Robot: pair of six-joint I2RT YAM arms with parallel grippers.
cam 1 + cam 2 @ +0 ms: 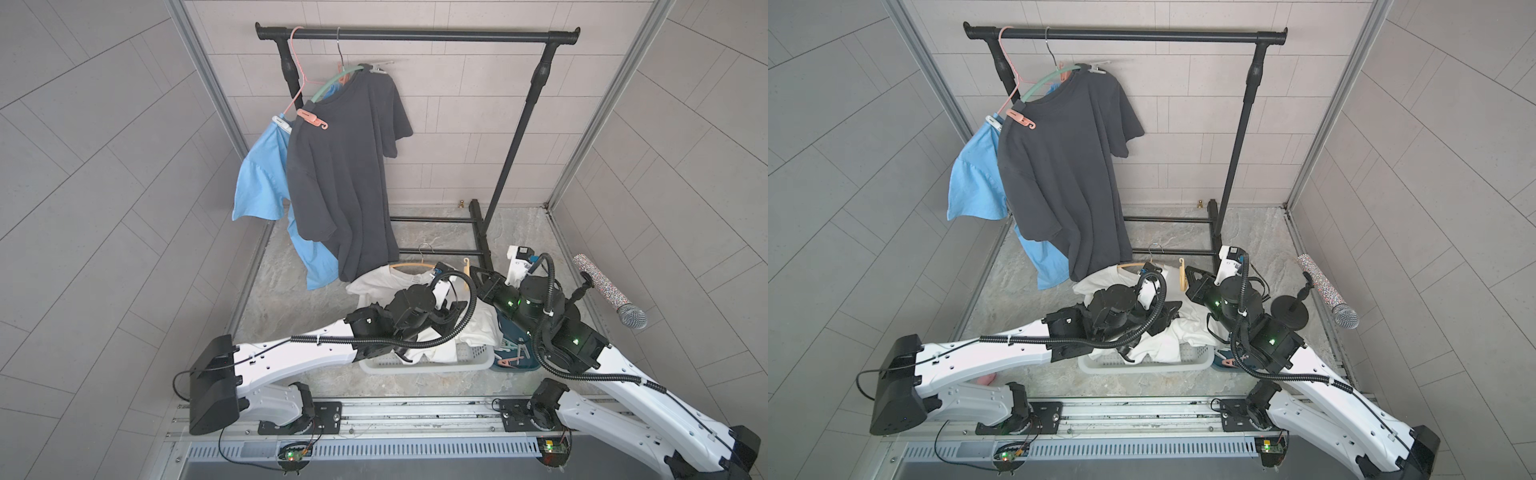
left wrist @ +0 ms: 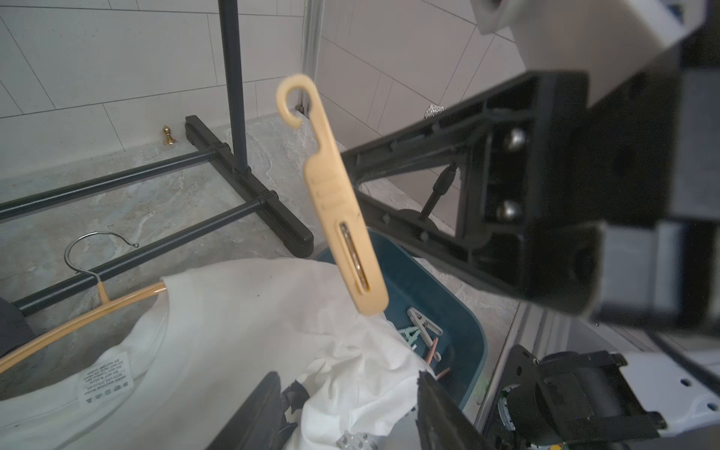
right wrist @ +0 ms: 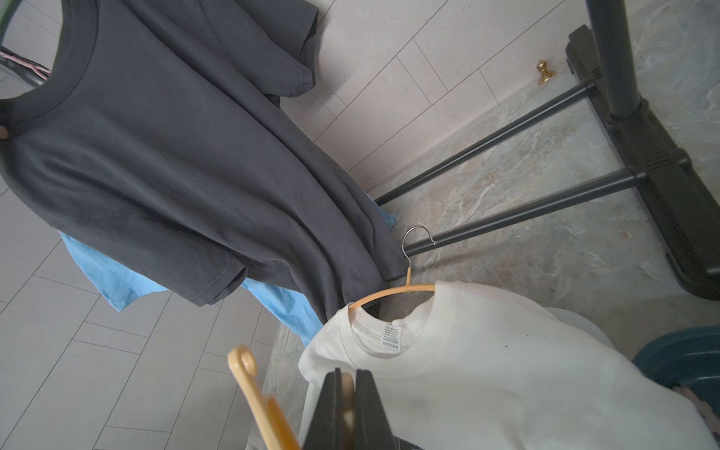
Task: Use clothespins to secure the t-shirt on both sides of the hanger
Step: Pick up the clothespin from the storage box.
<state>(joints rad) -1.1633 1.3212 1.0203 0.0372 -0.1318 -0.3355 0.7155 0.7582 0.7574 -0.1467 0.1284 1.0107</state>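
Over the white basket [image 1: 419,366], in both top views: my two claws are working close together. Right claw [image 1: 473,272] is pinching a pale yellow clothespin [image 1: 466,266], whose hook end is pointing up and away from the claw. Left claw [image 1: 451,311] is sitting just beside it, low over the white t-shirt [image 1: 374,286]. Its fingers are half hiding behind the wrist, so I cannot read the gap from here. Tan hanger [image 1: 409,266] is lying in the shirt's collar, just beyond the left claw. Well beyond both claws, a dark t-shirt [image 1: 340,166] and a blue t-shirt [image 1: 257,178] are hanging on the rack [image 1: 415,35].

Left wrist view: the left claw [image 2: 346,376] is holding its fingers apart. White cloth is bunching between them, and nothing is being clamped. Straight ahead the yellow clothespin [image 2: 339,195] is hanging tilted, hook uppermost and lower end near the shirt's edge. The right claw's black finger is meeting it from the side at mid-length. Past the cloth a teal bin [image 2: 463,311] is holding loose clothespins [image 2: 424,329]: grey, mint, coral.

Right wrist view: the right claw [image 3: 350,372] is pressing its fingers together, with a sliver of yellow showing between them. The clothespin [image 3: 253,389] is slanting off beside the claw. Ahead of the claw, the hanger [image 3: 389,294] is poking out of the white collar, and the shirt [image 3: 506,370] is spreading beneath.
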